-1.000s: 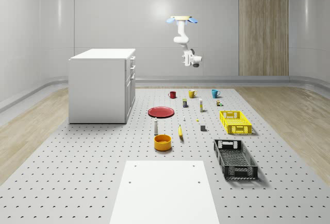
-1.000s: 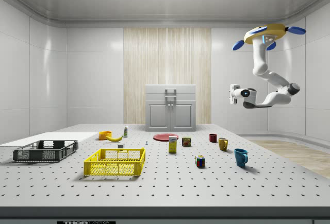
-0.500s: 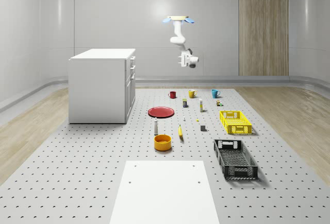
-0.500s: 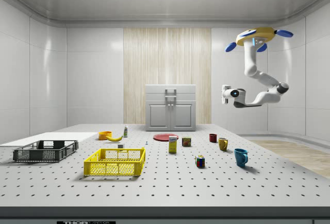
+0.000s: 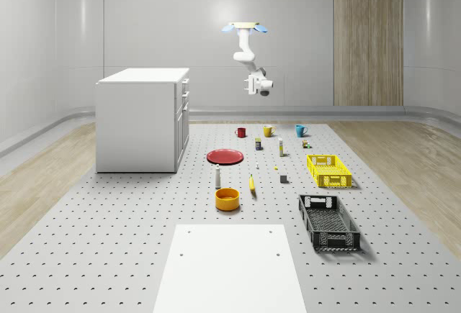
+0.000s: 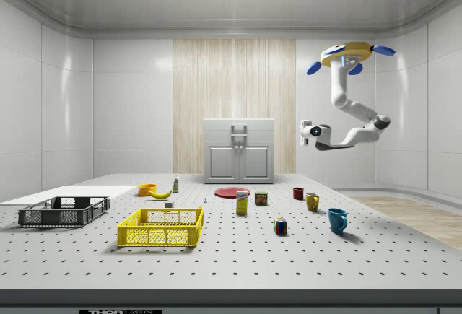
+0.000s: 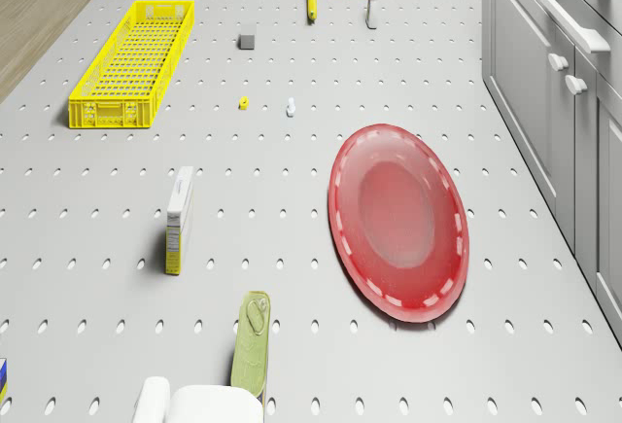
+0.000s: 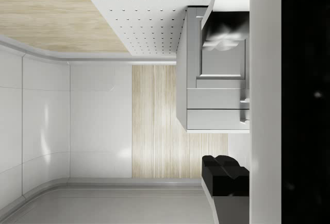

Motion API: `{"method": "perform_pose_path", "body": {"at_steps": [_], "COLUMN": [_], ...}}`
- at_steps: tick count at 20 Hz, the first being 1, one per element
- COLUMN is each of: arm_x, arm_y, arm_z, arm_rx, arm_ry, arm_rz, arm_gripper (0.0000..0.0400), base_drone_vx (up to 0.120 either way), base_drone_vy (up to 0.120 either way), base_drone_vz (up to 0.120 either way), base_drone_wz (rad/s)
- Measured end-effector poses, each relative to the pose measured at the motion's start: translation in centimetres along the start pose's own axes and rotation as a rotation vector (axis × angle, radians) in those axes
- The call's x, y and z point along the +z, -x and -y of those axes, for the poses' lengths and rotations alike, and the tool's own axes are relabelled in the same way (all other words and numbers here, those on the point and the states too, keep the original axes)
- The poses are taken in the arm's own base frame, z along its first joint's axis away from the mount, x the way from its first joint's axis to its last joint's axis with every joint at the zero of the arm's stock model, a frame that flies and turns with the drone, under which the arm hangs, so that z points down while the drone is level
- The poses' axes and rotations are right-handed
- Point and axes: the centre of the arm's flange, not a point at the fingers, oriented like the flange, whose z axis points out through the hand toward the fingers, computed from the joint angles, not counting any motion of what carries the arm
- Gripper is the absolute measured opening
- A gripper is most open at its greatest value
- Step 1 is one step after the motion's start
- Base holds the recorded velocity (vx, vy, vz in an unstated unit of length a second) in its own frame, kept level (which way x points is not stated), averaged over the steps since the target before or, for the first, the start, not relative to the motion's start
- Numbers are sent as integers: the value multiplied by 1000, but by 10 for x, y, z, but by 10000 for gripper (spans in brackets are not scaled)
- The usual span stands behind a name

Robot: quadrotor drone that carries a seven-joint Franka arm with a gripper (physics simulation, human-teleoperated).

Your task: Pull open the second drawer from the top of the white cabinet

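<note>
The drone (image 5: 245, 27) hovered high above the far end of the perforated table (image 5: 130, 241), well apart from the white cabinet (image 5: 140, 122), which stood on the whole-scene view's left with its front facing the red plate (image 5: 225, 156). The arm hung below the drone and bent toward the cabinet, with the gripper (image 6: 306, 128) held out level at roughly the height of the cabinet's top. I could not tell whether the tool was open or closed.

The second drawer (image 6: 239, 138) sat shut, just under the top one, its bar handle (image 7: 571, 20) running across the front above the 2 doors. Nothing had touched it yet.

This looked like the approach. To do it well, I'd say the drone should come in squarely facing the cabinet front, drop slightly until the gripper was level with that second handle rather than the top one, and steady its hover before closing in. The 2 handles sat close together, so picking the wrong bar seemed the main risk. The pull should then run straight out.
</note>
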Motion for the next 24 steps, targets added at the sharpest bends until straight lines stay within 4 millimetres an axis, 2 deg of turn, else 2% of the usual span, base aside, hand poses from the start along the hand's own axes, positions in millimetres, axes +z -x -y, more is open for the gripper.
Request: {"method": "perform_pose_path", "body": {"at_steps": [19,24], "arm_x": [0,0], "arm_y": [0,0], "arm_z": [0,0], "arm_rx": [0,0], "arm_ry": [0,0], "arm_rz": [0,0], "arm_gripper": [300,300], "base_drone_vx": [120,120], "base_drone_vy": [0,-120], "base_drone_vz": [0,0], "base_drone_wz": [0,0]}}
